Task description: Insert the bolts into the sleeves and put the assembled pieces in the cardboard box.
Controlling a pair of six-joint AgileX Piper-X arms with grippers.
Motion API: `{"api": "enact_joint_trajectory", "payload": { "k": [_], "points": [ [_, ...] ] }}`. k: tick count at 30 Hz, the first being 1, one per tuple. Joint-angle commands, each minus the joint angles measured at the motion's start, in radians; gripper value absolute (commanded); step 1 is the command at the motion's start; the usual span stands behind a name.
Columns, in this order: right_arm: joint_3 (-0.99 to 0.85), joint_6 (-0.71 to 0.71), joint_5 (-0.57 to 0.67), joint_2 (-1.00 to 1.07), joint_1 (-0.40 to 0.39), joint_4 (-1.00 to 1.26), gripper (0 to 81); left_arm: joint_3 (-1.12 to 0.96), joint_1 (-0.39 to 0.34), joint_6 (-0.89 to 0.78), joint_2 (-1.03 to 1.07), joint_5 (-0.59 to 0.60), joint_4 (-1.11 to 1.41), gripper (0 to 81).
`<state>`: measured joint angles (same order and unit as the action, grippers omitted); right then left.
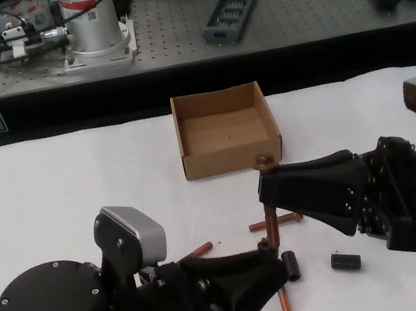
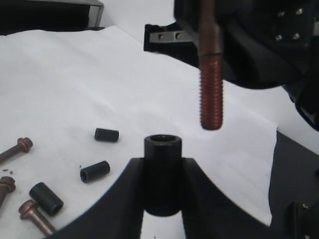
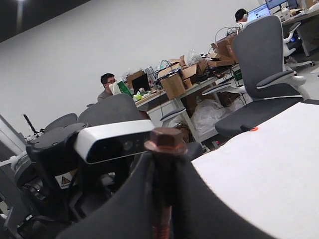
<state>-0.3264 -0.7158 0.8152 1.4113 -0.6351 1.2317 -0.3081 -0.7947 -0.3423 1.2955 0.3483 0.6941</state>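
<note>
Left wrist view: left jaws clamp one sleeve point(image 2: 163, 174), right jaws one bolt point(image 2: 211, 94); three of each lie loose.

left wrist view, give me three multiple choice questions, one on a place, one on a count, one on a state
1. Where is the held bolt's threaded tip?
A) inside the held sleeve
B) inside the cardboard box
C) above the sleeve, apart from it

2. How many loose sleeves lie on the white paper?
A) three
B) one
C) six

3. The left gripper is:
A) open
B) shut on the upright sleeve
C) shut on a bolt

Answers: C, a gap shows between the tip and the sleeve's mouth; A, three black sleeves lie near the loose bolts; B, it clamps the sleeve's sides.
</note>
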Motion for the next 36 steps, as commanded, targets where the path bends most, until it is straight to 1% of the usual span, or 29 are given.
{"api": "enact_joint_trajectory", "payload": {
  "k": [1,10,23,30,36],
  "points": [
    [-0.005,-0.084,-0.049,0.002,-0.002,0.061,4.3,-0.005,0.004,-0.024,0.001,0.019,0.072,0.6],
    [-0.005,-0.084,-0.01,0.002,-0.002,0.061,4.3,-0.005,0.004,-0.026,0.001,0.085,0.072,0.6],
    [0.011,-0.076,-0.005,0.002,-0.002,0.052,4.3,-0.005,0.004,-0.028,0.001,0.082,0.099,0.6],
    [0.011,-0.076,-0.005,0.002,0.03,0.052,4.3,-0.005,0.004,-0.05,0.001,0.075,0.123,0.6],
    [0.011,-0.076,-0.001,0.002,0.031,0.052,4.3,-0.005,0.004,-0.05,0.001,0.086,0.115,0.6]
  ]
}}
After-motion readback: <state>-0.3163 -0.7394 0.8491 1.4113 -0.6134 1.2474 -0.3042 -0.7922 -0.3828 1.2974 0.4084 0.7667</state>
